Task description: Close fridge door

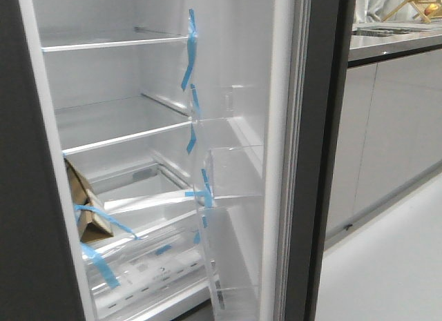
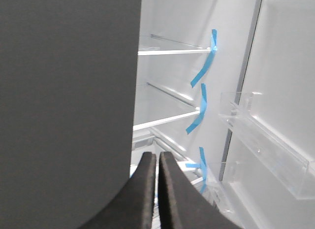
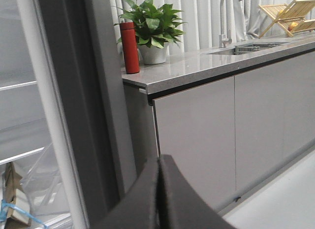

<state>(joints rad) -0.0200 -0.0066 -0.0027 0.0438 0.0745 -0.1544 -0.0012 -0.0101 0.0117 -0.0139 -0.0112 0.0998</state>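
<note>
You face the fridge door (image 1: pixel 314 162) standing wide open on your right, a tall, stiff, heavy slab, so with the left claw (image 2: pixel 157 189) and right claw (image 3: pixel 159 199) both pressed together, push flat against its dark outer face near the free edge.

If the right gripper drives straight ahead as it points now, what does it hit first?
Probably the light grey cabinet front under the countertop: the right gripper, jaws together, points at it, right of the fridge door. Depth is unclear.
</note>
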